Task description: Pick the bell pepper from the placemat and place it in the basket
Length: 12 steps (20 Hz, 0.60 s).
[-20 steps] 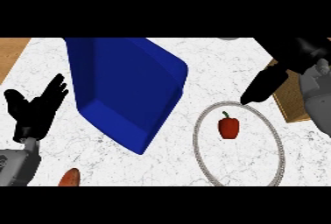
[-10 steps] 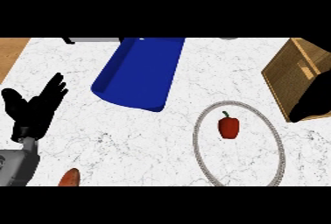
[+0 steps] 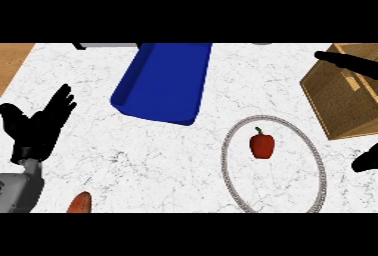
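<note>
A red bell pepper with a green stem lies inside a round white placemat with a grey rim, right of centre. The wooden basket stands at the right edge, just beyond the mat. Little of my right hand is in view: a straight black finger over the basket's top and another black tip at the right edge beside the mat. It holds nothing and is apart from the pepper. My left hand rests open at the left, fingers up.
A deep blue tray lies at the upper middle, left of the mat. A reddish-orange object pokes in at the lower left beside my left forearm. A brown strip edges the white marble counter at the upper left.
My right hand has swung from the mat's upper edge out to the right, over the basket. The blue tray sits differently in view. The pepper and left hand have stayed put.
</note>
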{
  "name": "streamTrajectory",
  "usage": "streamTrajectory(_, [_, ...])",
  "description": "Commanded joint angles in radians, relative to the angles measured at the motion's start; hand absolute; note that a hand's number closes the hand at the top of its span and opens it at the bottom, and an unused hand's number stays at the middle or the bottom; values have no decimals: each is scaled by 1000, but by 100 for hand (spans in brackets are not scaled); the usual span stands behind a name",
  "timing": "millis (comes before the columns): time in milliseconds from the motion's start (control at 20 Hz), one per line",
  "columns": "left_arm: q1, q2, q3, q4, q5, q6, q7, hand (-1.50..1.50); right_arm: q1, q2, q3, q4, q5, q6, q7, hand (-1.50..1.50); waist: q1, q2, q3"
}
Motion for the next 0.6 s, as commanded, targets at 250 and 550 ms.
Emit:
streamTrajectory(250, [52,-2,49,-23,-1,-62,-5,0,218,158,46,-17,324,-139,-283,-150,12,3,0])
streamTrajectory(550, [7,-20,46,-32,-13,-63,31,0,226,279,114,213,505,-334,-509,-150,21,5,0])
